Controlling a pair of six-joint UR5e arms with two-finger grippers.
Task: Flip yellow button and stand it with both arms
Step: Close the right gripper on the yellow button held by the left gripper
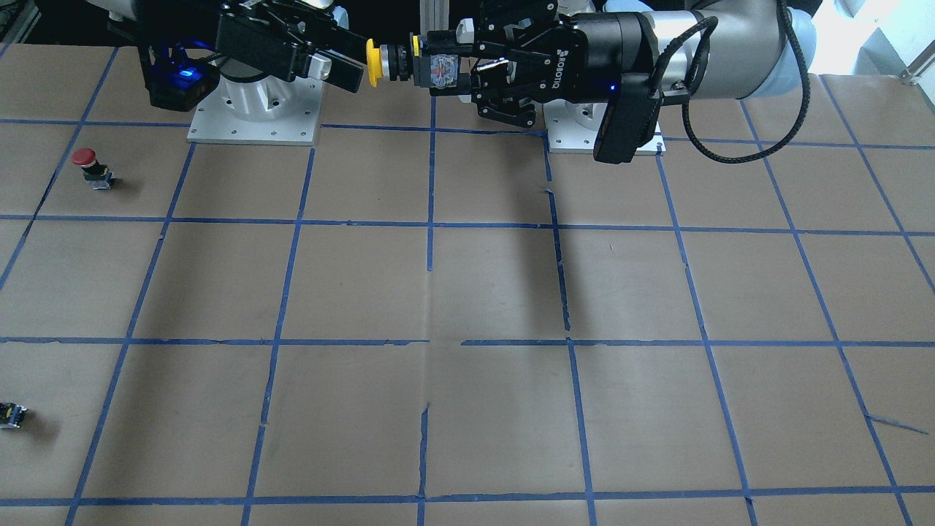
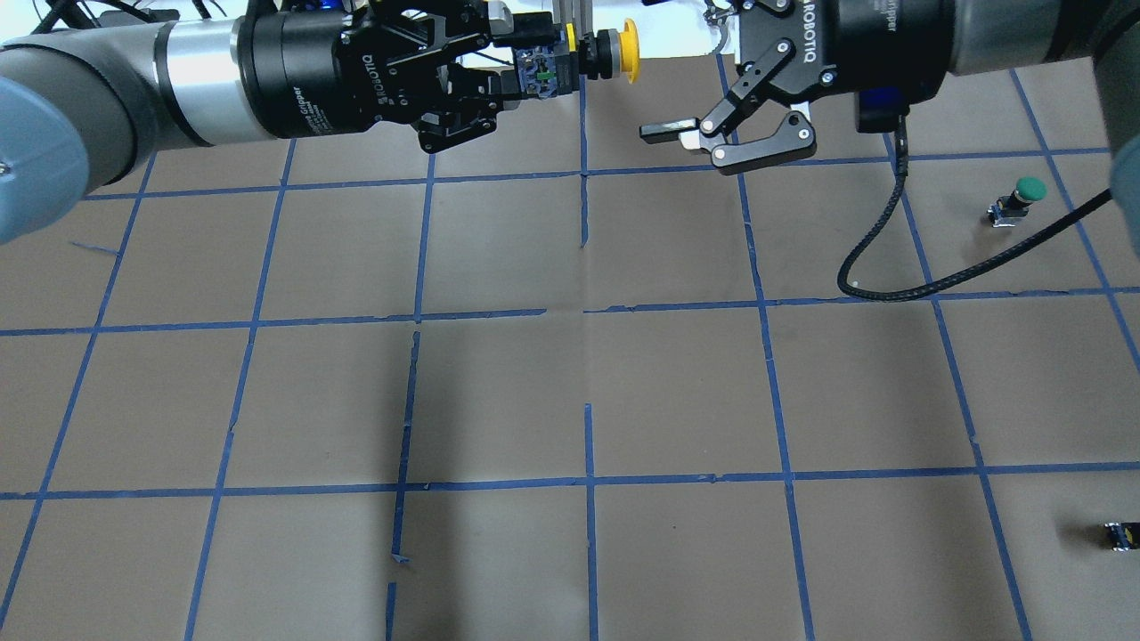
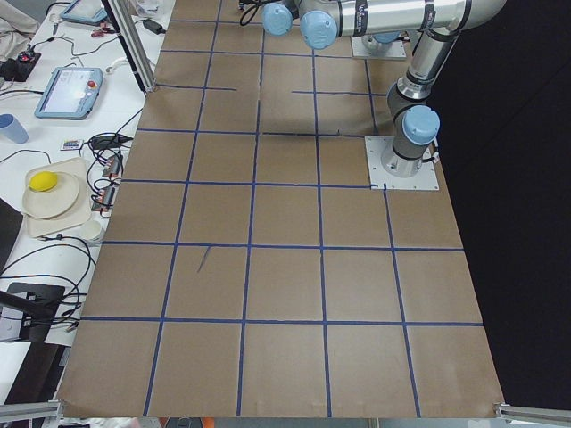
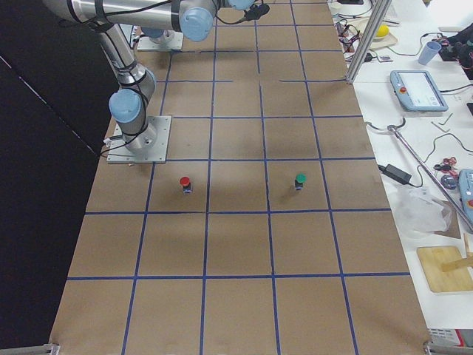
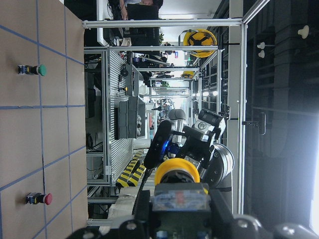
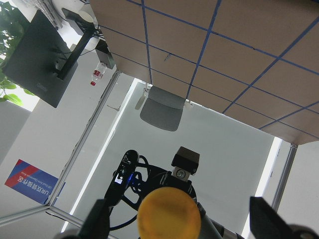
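Observation:
The yellow button (image 1: 387, 62) is held in the air, lying sideways, high above the table's far edge. My left gripper (image 1: 438, 69) is shut on its black-and-grey body (image 2: 543, 71), and the yellow cap (image 2: 628, 60) points toward my right gripper. My right gripper (image 1: 358, 57) is open, its fingertips just short of the cap without touching it. In the right wrist view the cap (image 6: 168, 216) sits just beyond the spread fingers (image 6: 99, 219). In the left wrist view the cap (image 5: 178, 173) shows above the gripped body.
A red-capped button (image 1: 88, 164) stands on the brown table (image 1: 467, 292) on my right side. A green-capped button (image 2: 1020, 198) stands further out on the same side. The tiny dark part (image 2: 1120, 534) at the top view's right edge is the red-capped button's body. Both arm bases (image 1: 254, 109) are bolted on.

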